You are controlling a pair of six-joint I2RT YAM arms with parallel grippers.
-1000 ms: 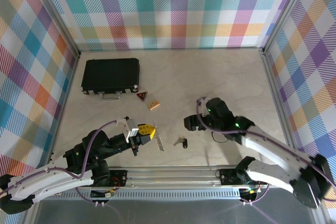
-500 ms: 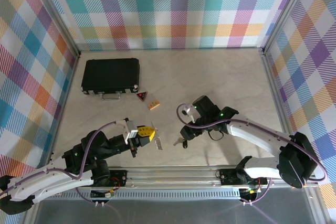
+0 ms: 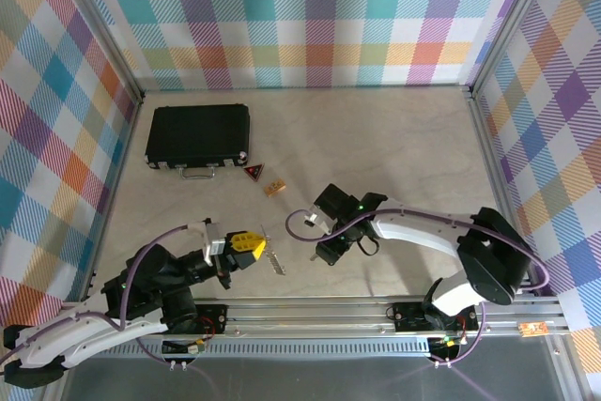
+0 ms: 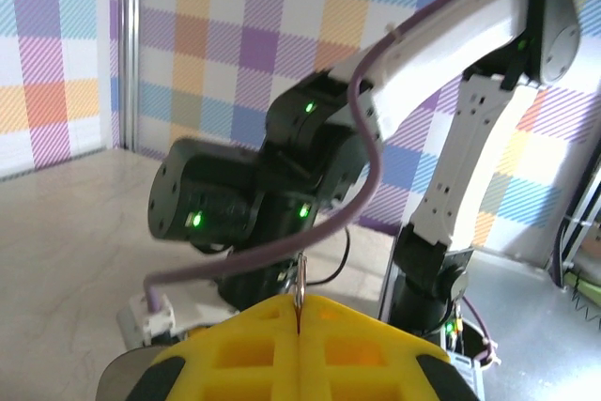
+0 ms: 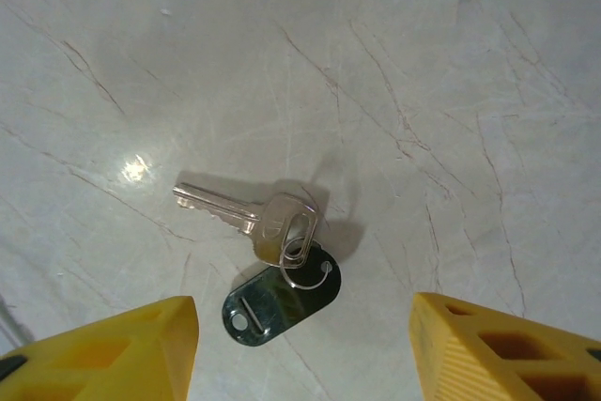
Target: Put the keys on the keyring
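My left gripper (image 3: 252, 243) is shut, its yellow fingers (image 4: 235, 354) pinching a flat silver key (image 3: 273, 261) of the keys; in the left wrist view the key shows as a thin metal edge (image 4: 300, 290) sticking up from the seam. The keyring (image 5: 305, 260), a thin wire loop, lies on the table joined to a dark oval tag (image 5: 278, 300) and another silver key (image 5: 235, 213). My right gripper (image 5: 302, 354) hangs open just above it, one yellow finger (image 5: 103, 349) on each side. From above, the right gripper (image 3: 328, 249) covers the keyring.
A black case (image 3: 197, 135) lies at the back left. A red-and-black triangular tag (image 3: 254, 173) and a small tan wooden block (image 3: 274, 189) sit in front of it. A metal rail (image 3: 310, 309) runs along the near edge. Checked walls close in the table.
My right arm has swung left and down until it hangs over the keyring, its jaws narrowing somewhat. My left gripper has drawn back a little to the left with the key.
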